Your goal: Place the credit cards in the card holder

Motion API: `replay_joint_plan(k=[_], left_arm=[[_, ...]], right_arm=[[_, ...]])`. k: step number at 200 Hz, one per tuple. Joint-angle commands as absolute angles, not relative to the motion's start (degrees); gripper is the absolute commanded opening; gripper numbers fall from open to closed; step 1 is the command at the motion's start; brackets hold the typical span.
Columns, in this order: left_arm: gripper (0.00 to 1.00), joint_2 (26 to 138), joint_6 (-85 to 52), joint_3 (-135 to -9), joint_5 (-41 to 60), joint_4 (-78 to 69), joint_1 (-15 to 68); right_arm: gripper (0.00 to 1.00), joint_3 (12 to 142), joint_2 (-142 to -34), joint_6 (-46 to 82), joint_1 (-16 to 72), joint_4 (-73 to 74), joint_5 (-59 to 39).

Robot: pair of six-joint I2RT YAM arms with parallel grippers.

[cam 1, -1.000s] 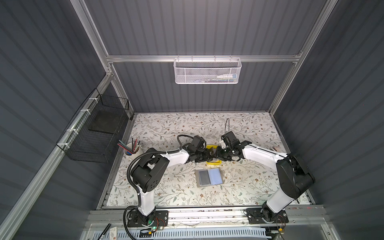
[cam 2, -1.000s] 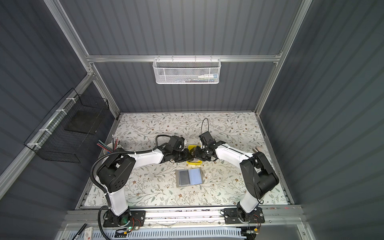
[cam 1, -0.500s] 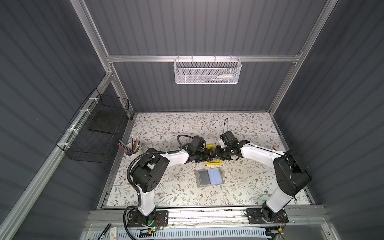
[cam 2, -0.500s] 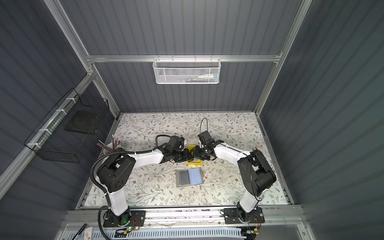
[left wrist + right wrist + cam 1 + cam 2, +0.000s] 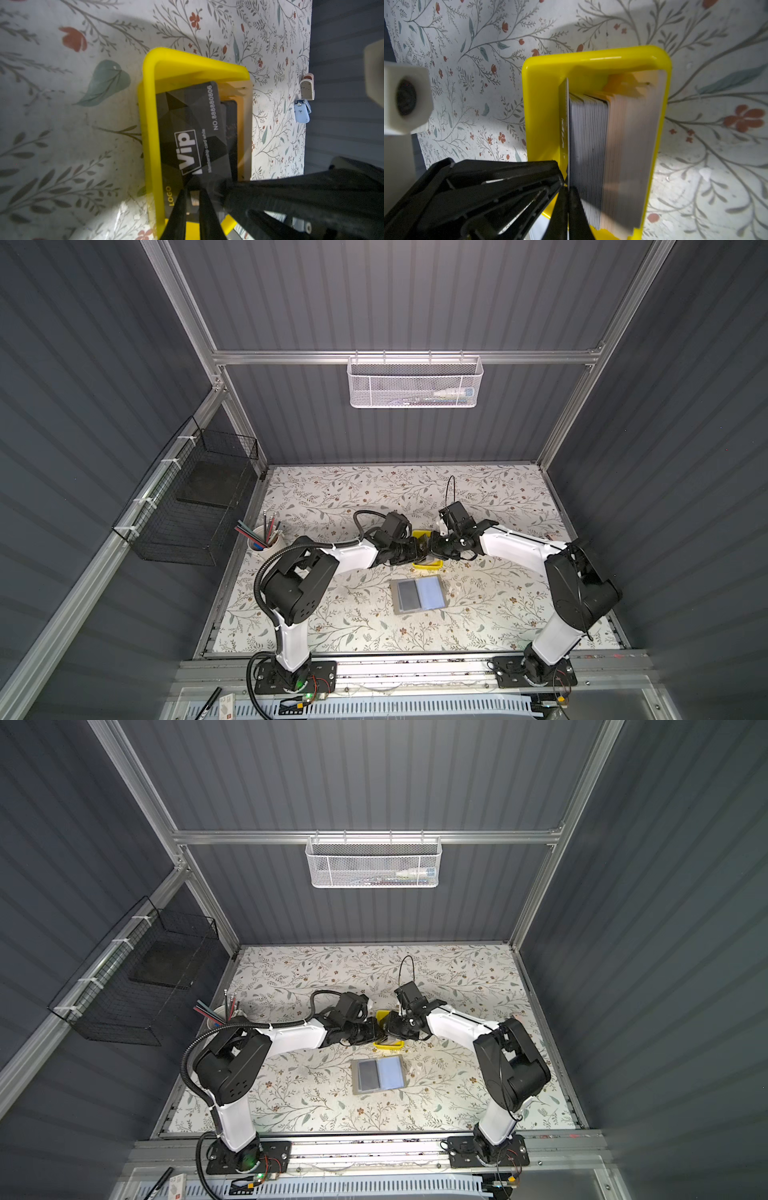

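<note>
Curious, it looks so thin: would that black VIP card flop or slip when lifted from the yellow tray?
Probably stiff: the black card stands straight though the right fingers pinch only one end. Likely light, being so thin. Its smooth face may slip.

Both top views: flat overhead light, worktop [image 5: 332, 497] bright, walls dim toward 9 and 3 o'clock, focus sharp, corners stretched. Wrist views darker: arm shadows over the worktop, glare streak on yellow tray [image 5: 604, 58] rim, credit cards [image 5: 589, 145] soft, left claw [image 5: 193, 192] and right claw [image 5: 568, 192] near-black blurs.
</note>
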State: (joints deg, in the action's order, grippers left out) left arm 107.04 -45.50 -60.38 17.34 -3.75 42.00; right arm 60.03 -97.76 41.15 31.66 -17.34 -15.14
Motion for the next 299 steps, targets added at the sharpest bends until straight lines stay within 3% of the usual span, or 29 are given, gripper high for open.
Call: replay_joint_plan(k=[1, 118, 299], left_arm=[[0.15, 105.05, -45.87, -58.46, 16.23, -2.16, 42.53], [0.19, 92.68, -46.63, -49.32, 16.75, -5.38, 43.14], [0.27, 77.95, -58.44, -24.71, 27.75, -35.17, 44.76]], right_arm=[[0.05, 59.53, -95.66, 41.58, 31.87, -18.05, -13.63], [0.02, 55.65, -89.09, 43.53, 32.05, -17.80, -12.85], [0.01, 37.44, -64.71, 48.50, 32.04, -15.24, -16.07]])
